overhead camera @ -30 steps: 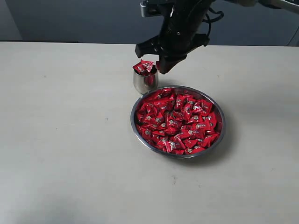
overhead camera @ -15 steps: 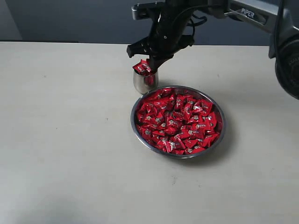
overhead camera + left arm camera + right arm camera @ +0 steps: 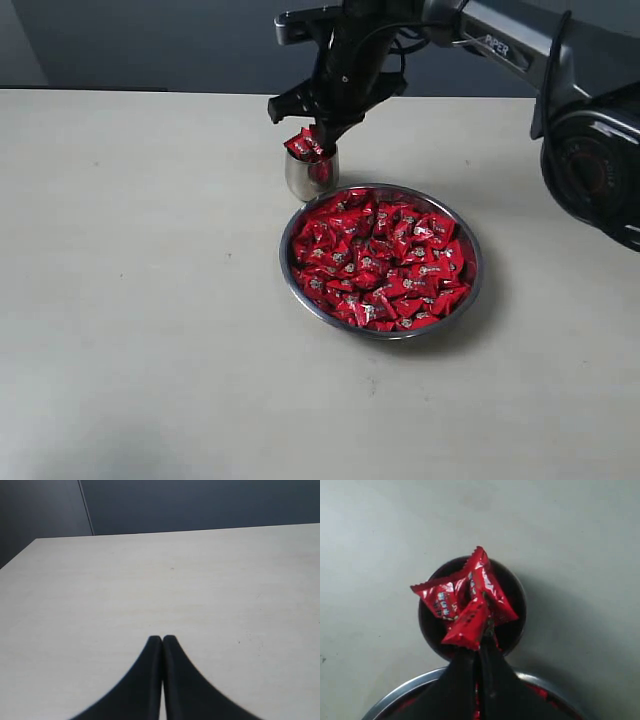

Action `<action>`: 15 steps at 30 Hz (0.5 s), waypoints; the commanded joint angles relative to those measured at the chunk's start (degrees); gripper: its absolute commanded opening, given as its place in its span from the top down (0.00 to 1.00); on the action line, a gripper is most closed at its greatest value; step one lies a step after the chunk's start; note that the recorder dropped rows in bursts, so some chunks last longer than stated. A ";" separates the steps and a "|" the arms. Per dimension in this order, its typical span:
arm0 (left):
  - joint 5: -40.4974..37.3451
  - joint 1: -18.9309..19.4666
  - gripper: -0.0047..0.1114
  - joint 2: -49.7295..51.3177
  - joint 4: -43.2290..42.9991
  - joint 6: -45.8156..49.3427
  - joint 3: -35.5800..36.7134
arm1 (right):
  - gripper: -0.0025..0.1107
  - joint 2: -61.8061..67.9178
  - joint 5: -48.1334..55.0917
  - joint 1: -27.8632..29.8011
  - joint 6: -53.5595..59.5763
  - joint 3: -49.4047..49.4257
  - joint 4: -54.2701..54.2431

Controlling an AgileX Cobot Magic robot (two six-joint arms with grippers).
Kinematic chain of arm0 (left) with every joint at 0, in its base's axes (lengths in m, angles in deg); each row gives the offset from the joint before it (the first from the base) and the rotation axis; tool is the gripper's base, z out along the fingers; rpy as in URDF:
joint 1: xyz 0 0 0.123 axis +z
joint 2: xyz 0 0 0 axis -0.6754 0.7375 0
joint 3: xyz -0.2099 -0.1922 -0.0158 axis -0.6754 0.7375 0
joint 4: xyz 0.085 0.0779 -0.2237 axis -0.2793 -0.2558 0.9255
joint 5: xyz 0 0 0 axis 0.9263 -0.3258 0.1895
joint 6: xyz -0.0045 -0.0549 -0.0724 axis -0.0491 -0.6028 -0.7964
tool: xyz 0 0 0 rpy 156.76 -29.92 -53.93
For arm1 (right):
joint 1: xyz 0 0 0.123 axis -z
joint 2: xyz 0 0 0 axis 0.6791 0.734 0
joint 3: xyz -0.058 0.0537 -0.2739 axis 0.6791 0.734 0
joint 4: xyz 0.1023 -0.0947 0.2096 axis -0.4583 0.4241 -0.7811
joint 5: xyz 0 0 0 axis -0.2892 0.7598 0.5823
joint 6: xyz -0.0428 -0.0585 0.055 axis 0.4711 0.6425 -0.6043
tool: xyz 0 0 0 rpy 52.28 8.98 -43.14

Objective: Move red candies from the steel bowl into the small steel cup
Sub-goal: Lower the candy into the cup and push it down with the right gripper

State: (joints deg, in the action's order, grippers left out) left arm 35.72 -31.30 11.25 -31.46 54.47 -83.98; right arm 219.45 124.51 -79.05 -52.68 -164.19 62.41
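Glossy red candies (image 3: 380,262) with small white marks, silver steel bowl (image 3: 284,258) and cup (image 3: 308,178), pale beige table (image 3: 150,300).

Fingers (image 3: 455,690) hide part of red candy (image 3: 467,625); steel bowl (image 3: 402,692) cropped.

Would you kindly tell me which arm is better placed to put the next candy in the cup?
Right. The right tool pinches a red candy directly above the small steel cup. The left tool is shut over the table, with nothing else in its view.
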 commanded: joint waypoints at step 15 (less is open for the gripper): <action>0.45 -0.47 0.96 -0.27 -0.11 -0.08 0.26 | 0.98 0.81 -3.56 0.31 1.18 -0.59 0.59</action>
State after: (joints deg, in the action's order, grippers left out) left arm 35.72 -31.30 11.25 -31.46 54.47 -83.98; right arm 220.31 121.77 -79.05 -52.01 -164.43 62.42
